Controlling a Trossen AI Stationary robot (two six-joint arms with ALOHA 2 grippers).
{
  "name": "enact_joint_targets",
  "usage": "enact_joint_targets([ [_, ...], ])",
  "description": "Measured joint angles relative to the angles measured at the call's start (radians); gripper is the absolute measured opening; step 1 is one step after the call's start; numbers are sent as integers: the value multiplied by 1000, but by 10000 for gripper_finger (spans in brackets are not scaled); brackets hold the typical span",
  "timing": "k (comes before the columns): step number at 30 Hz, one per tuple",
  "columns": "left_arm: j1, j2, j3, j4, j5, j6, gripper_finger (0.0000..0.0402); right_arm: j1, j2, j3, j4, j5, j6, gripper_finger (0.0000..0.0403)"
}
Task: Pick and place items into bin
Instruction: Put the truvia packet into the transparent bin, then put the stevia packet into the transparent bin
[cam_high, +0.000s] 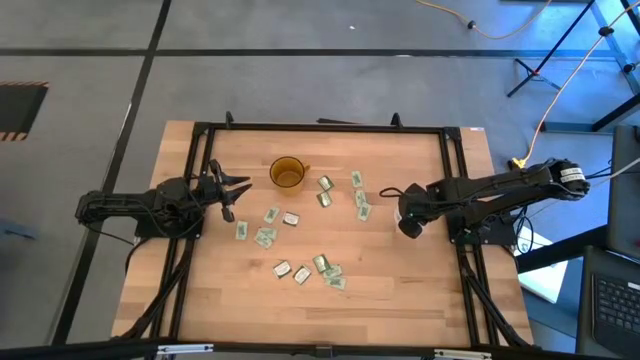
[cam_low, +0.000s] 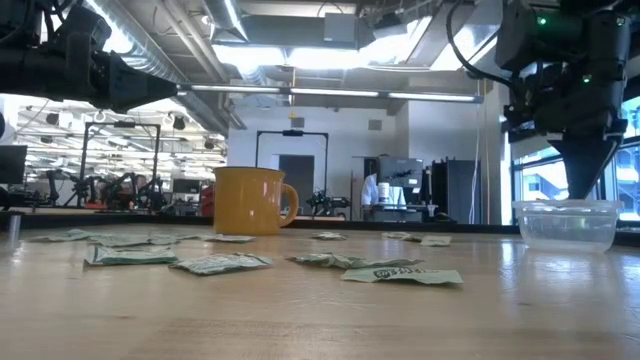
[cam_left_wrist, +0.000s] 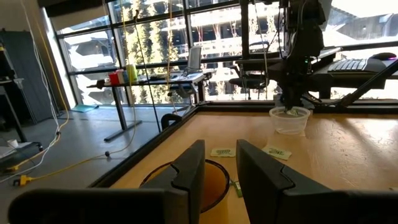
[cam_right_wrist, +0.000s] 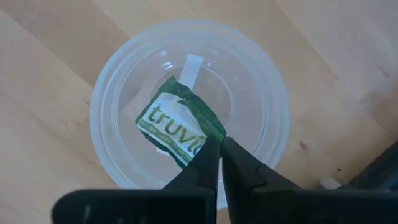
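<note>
My right gripper (cam_right_wrist: 220, 148) points down over the bin (cam_right_wrist: 118, 81), a small round clear cup, and is shut on one green and white packet (cam_right_wrist: 174, 124). In the low view the gripper (cam_low: 588, 190) reaches the rim of the bin (cam_low: 566, 225). Several more packets (cam_high: 300, 255) lie flat on the wooden table, around and in front of the amber cup (cam_high: 287, 174). My left gripper (cam_left_wrist: 219, 171) waits open and level at the table's left side, next to the amber cup. My right gripper pinches the packet's dark green end (cam_right_wrist: 210, 132) between its two fingertips, which come from above and point down. The packet hangs tilted below the fingers inside the bin's opening. I cannot tell whether it touches the bin's bottom.
The amber cup (cam_low: 250, 200) stands at the table's far middle. A black frame (cam_high: 320, 127) runs along the table's edges. Bare wood lies near the table's front edge (cam_high: 330, 320).
</note>
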Motion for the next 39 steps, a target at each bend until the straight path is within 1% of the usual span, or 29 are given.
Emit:
enact_joint_targets([
  [7,0,0,0,0,0,0,86,0,0,0,6,0,1,14],
  [17,0,0,0,0,0,0,86,0,0,3,4,0,1,62],
  [23,0,0,0,0,0,0,86,0,0,63,15,1,-23,71],
  [26,0,0,0,0,0,0,86,0,0,87,130,2,-128,71],
  [30,0,0,0,0,0,0,86,0,0,86,410,2,-318,71],
  [33,0,0,0,0,0,0,86,-6,19,86,547,2,-424,71],
  [36,0,0,0,0,0,0,86,-32,67,85,609,2,-475,64],
  [39,0,0,0,0,0,0,86,-67,139,85,610,2,-478,56],
])
